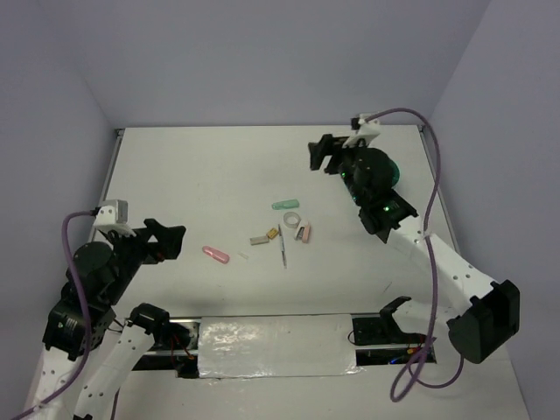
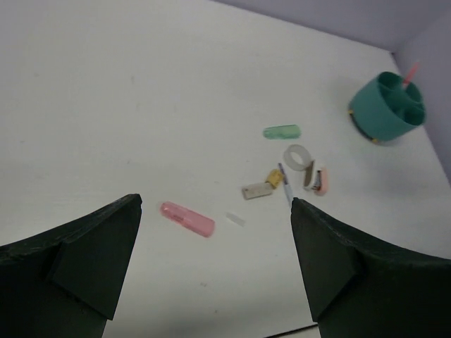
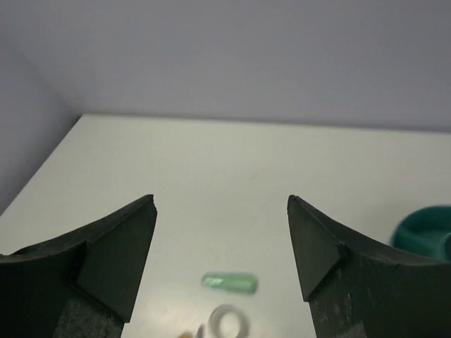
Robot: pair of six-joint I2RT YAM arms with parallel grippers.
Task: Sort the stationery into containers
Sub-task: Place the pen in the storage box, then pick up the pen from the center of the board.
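Pink capsule (image 2: pixel 187 219) lies ahead of the spread left end effector (image 2: pixel 215 204).

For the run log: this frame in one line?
left tool open, empty | right tool open, empty | pink pen in organiser | pink capsule, mint capsule, tape ring, grey pen loose on table

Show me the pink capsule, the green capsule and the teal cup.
pink capsule (image 2: pixel 187 219), left wrist view, middle of its body.
green capsule (image 2: pixel 282 132), left wrist view, middle of its body.
teal cup (image 2: pixel 369 121), left wrist view, outer wall.
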